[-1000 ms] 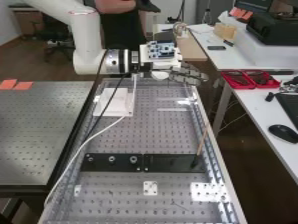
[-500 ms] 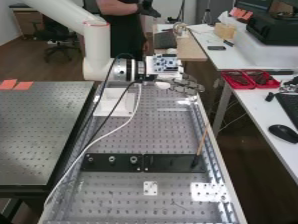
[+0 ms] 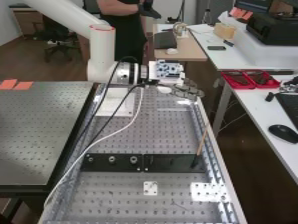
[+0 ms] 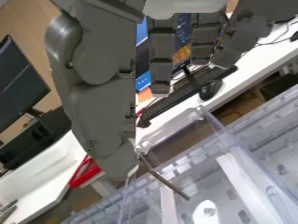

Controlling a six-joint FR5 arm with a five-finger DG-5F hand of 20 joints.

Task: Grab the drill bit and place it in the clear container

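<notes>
Two red trays [image 3: 250, 80] sit on the desk beside the bench [image 3: 153, 132]; a white cable [image 3: 114, 133] droops across it. Straight fingers and thumb stand apart on the hand [image 3: 183, 91]. The drill bit [image 4: 167, 183], a thin brown rod, slants near the thumb tip, by the clear container [image 4: 174, 126]; contact is unclear.

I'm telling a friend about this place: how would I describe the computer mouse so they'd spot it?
In the high view, find the white desk right of the long metal bench. Follow it nearer, past the red trays and the dark keyboard. The mouse is black and smoothly rounded, where the keyboard is flat and straight-edged.
</notes>
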